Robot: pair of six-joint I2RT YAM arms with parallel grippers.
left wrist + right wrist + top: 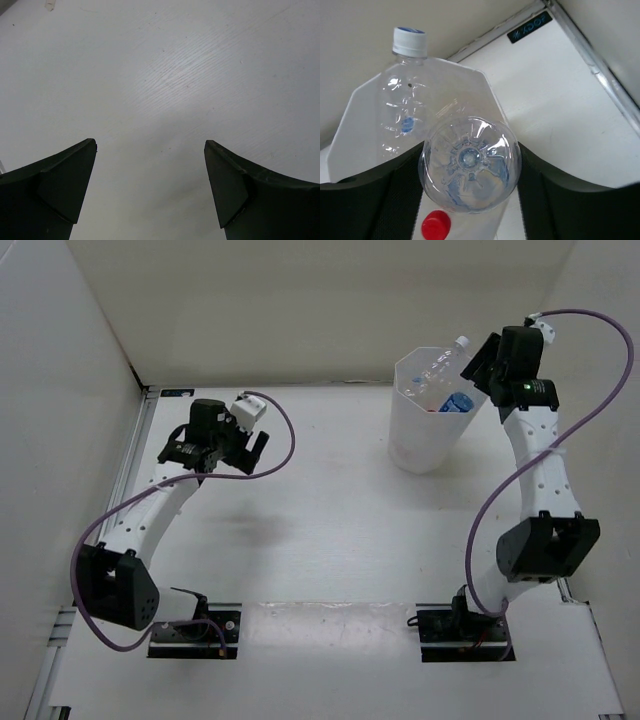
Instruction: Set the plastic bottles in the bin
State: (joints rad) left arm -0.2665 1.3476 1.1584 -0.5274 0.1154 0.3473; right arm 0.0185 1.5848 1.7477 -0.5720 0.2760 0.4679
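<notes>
The right gripper was letting a clear bottle drop into the white bin. A white-capped bottle leaned out over the bin's rim, with a red cap lower inside. The left gripper hung with its jaws spread above the table.

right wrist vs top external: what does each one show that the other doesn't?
Only right wrist: the ribbed base of a small clear plastic bottle, just let go by the fingers of the right gripper. Only top external: the left gripper, above the white table and far from the bin. Both: the tall white translucent faceted bin and a white-capped clear bottle leaning at its rim.
</notes>
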